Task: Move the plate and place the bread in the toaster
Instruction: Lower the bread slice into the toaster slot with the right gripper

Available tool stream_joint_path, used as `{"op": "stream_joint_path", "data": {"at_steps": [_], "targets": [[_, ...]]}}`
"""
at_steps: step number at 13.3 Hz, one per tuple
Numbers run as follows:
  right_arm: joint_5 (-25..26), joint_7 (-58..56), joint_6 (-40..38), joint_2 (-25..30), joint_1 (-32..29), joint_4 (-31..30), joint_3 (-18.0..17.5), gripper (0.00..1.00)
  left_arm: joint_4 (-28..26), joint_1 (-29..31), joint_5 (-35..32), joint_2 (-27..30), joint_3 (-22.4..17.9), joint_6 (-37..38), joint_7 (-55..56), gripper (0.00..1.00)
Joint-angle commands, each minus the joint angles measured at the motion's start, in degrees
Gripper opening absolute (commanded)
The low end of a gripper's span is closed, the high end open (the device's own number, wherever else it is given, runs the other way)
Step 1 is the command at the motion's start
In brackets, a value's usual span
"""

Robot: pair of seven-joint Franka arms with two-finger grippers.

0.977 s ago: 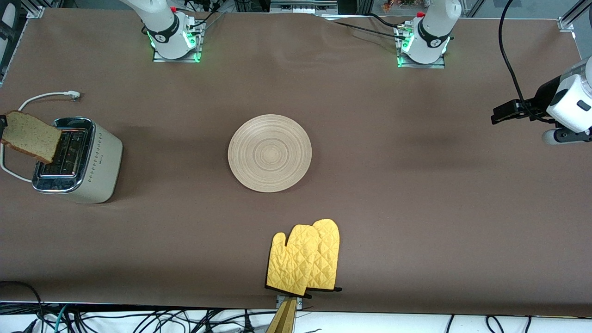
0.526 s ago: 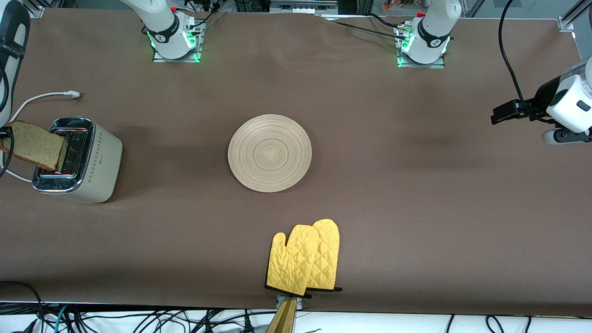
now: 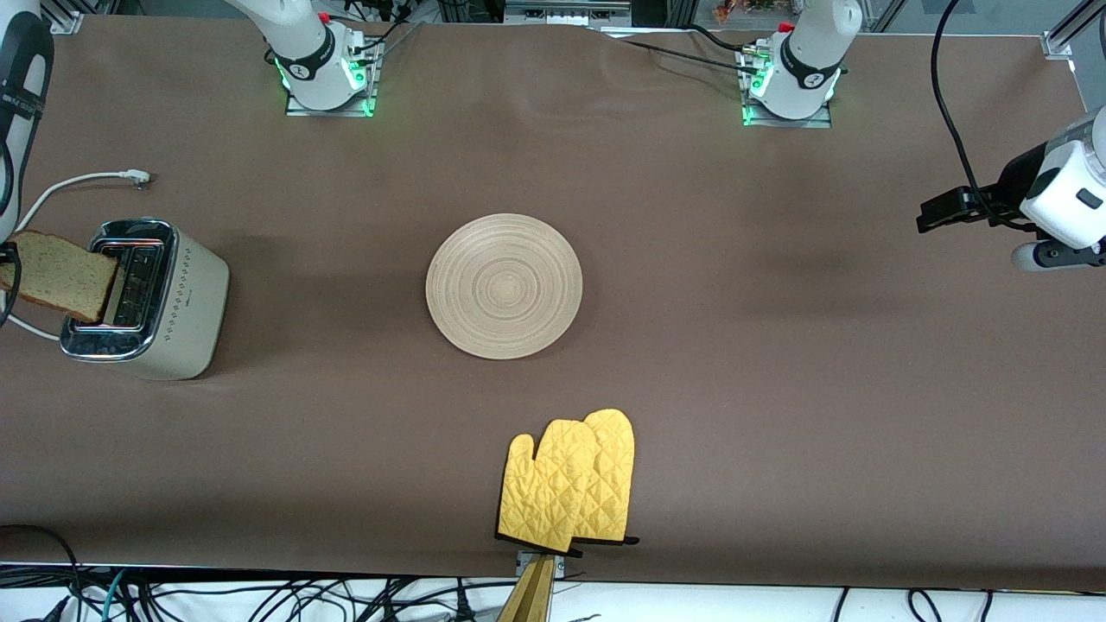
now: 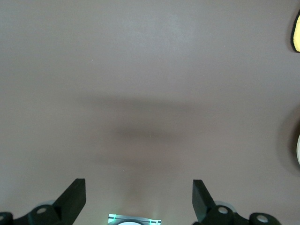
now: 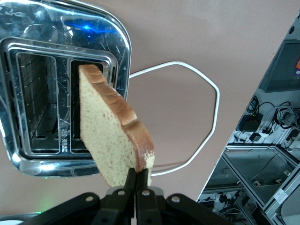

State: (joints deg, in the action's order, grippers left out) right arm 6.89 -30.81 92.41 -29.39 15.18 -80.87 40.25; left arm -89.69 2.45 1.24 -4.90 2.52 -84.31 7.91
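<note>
Right gripper (image 5: pixel 136 183) clamping the bread slice (image 5: pixel 112 136) over the toaster (image 3: pixel 147 298) slots, wooden plate (image 3: pixel 504 286) lying mid-table, left gripper (image 4: pixel 139 201) waiting, fingers spread apart, over bare table.

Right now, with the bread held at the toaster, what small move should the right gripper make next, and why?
Probably lower it a little more, straight down. The right gripper is shut on the bread, whose leading corner is at one slot of the toaster while most of the slice is above the chrome top. The left gripper waits open over bare table.
</note>
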Motion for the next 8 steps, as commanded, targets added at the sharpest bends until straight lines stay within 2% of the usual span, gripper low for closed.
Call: {"op": "stream_joint_path", "data": {"at_steps": [1,5,8], "targets": [[-1.3,-0.2,0.4,-1.6,-0.3,0.9,-0.3,0.0,1.3,0.0,0.5,-0.5,0.0,1.0,0.4,1.0],[-3.8,3.1,1.5,-4.1,0.5,1.0,-0.5,0.0,1.3,0.0,0.5,-0.5,0.0,1.0,0.4,1.0],[-4.5,6.9,2.3,-4.7,0.7,1.0,-3.0,0.0,1.3,0.0,0.5,-0.6,0.0,1.0,0.4,1.0]]}}
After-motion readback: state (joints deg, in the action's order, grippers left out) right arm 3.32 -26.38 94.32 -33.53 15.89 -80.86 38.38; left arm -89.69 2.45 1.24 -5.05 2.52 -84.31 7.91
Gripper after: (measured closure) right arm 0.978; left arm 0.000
